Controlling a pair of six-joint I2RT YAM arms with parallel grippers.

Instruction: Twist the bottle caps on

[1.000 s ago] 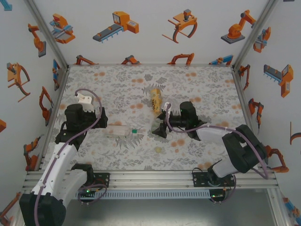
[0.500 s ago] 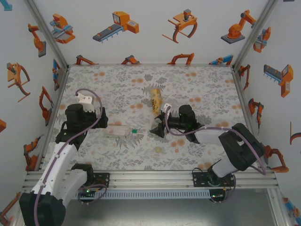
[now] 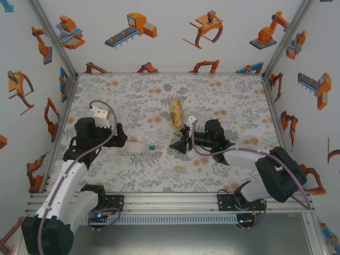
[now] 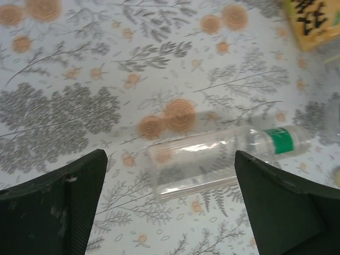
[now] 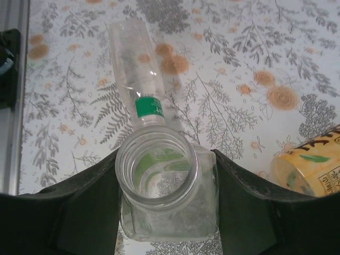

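Gripping the short bottle (image 5: 164,207) is where I'm at: my right gripper (image 5: 164,156) has a finger pressed on each side of it, open mouth facing my wrist camera, no cap on. How firm that hold is, I can't tell. Its rim sits just beside the green-banded neck (image 5: 147,106) end of the clear bottle (image 5: 133,53), which lies flat on the table (image 3: 228,95). My left gripper (image 4: 170,164) hangs over that one, jaws spread wide, holding nothing. The amber bottle (image 3: 176,112) lies further back; a pale cap (image 3: 179,169) sits loose nearer my bases. My worry: thin plastic squashes or squirts out if I squeeze harder, and lifting could bump the clear bottle into rolling.
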